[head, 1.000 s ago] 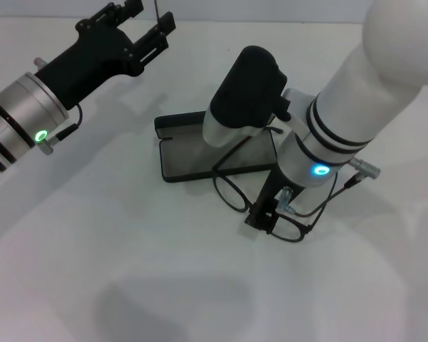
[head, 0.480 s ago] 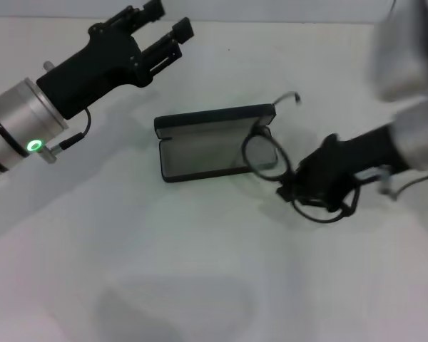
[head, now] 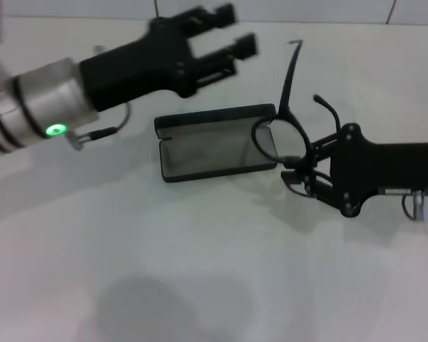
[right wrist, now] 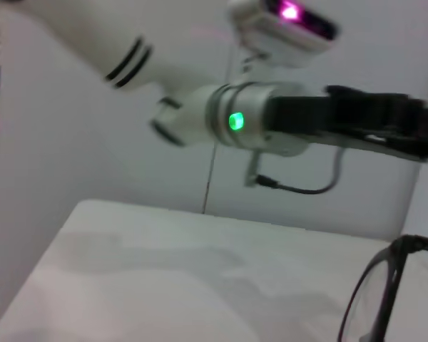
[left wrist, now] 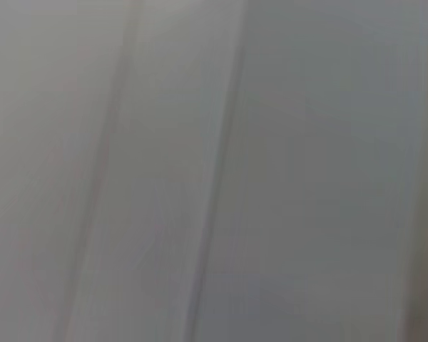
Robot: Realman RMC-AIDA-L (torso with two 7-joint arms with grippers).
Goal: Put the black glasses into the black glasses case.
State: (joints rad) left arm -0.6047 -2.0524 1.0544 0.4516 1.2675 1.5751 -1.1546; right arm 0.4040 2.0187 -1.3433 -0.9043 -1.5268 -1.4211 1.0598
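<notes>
Head view: the black glasses case [head: 215,142] lies open on the white table [head: 200,271], grey lining up, lid standing along its far edge. Nothing else rests on the table near the case. The left gripper [head: 232,39] hangs in the air beyond the case's far edge, above the table, touching nothing; its two fingers [head: 228,14] are spread with a clear gap between them, nothing in the gap. A green light shows on the silver wrist ring of the left arm [head: 55,130].

The right gripper [head: 299,171] sits just beside the case's right end, reaching in from the right. It is pinching the black glasses [head: 278,139] at the frame's front, near the lens on its own side. The other lens overlaps the right end of the case tray in this view; whether it touches the lining cannot be told. One temple arm stands up and away past the case's far right corner, the other curves up beside the gripper body.

Left wrist view: only a blurred grey surface with faint streaks; no object to be made out.

Right wrist view: a glasses lens [right wrist: 381,299] and its rim show close by, tilted upright over the table [right wrist: 164,278]. Beyond, the left arm [right wrist: 250,125] crosses high above the table, green light on.
</notes>
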